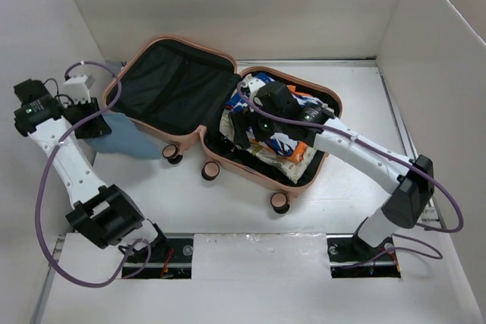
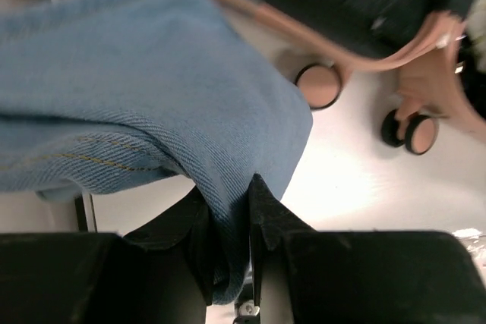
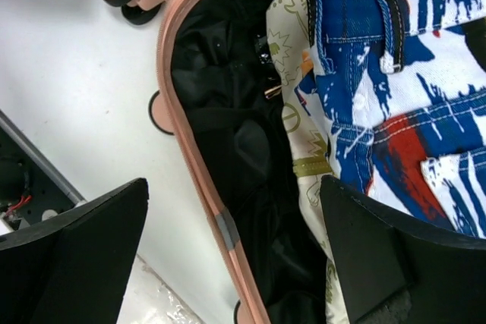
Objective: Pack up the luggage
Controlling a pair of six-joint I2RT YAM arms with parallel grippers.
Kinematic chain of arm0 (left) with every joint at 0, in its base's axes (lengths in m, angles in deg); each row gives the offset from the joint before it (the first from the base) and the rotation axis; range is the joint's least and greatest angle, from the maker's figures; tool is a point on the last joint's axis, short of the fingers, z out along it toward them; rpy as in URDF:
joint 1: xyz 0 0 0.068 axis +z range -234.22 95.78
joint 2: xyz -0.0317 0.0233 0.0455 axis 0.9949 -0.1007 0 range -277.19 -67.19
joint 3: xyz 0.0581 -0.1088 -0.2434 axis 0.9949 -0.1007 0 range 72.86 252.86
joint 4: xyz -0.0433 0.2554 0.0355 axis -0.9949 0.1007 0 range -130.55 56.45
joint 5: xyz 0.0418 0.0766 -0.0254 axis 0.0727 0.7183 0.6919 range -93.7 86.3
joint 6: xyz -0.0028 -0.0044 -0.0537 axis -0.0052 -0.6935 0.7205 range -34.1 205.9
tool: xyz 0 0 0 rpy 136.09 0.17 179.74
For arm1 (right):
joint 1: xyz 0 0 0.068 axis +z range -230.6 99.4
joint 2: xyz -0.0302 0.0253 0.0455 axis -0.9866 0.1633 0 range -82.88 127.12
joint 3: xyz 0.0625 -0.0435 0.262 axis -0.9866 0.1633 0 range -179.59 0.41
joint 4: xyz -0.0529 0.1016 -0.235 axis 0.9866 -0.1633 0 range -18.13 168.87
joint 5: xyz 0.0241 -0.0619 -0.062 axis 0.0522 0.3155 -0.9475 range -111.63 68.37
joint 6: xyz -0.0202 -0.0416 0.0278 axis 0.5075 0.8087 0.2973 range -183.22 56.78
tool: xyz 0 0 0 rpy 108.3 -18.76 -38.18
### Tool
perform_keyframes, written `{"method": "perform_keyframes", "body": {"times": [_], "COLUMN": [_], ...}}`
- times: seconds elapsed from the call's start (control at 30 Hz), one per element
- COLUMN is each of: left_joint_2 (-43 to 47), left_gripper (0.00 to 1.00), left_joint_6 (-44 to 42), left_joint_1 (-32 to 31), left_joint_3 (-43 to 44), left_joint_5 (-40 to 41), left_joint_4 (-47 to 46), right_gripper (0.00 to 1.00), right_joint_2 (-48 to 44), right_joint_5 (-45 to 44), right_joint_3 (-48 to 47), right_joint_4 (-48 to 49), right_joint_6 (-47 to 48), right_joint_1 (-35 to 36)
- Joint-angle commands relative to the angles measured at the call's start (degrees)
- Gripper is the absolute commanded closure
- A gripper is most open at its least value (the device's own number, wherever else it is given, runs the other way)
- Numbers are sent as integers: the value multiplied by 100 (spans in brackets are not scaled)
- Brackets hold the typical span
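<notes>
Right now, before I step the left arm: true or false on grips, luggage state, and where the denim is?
1. The left gripper is shut on the denim. True.
2. The right gripper grips the shorts. False: its jaws stand open over them and hold nothing.
3. The luggage lies open with clothes in its right half. True.
4. The denim lies inside the luggage. False: it hangs outside, beside the left half.
5. The left half shows only black lining. True.
</notes>
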Motion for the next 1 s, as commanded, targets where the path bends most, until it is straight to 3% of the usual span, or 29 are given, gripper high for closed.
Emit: {"method": "perform_keyframes", "body": {"times": [0.0,0.2,0.47,0.8,0.97], "left_joint_2": [384,157,-1126,-2304,-2840], "left_gripper": [100,100,100,100,100], "left_joint_6": [652,1479,2727,3658,4572], "left_joint_1": [-495,-1559,-3185,-4741,-5750], "left_joint_3": [760,1830,3809,4434,4750], "left_joint_5": [-472,-674,-447,-613,-613], "left_joint_4": [33,33,-687,-2514,-4138], "right_gripper": [2,2,2,2,2], "right_joint_2": [25,-247,-1080,-2689,-3533], "right_joint_5": [215,93,-557,-1279,-1594], "right_joint_3": [-335,-89,322,1273,1659], "right_joint_4": [464,745,209,-1064,-1671], "right_joint_6": [-102,-277,-497,-743,-1024], "right_joint_1": [-7,-7,-507,-1578,-1905]}}
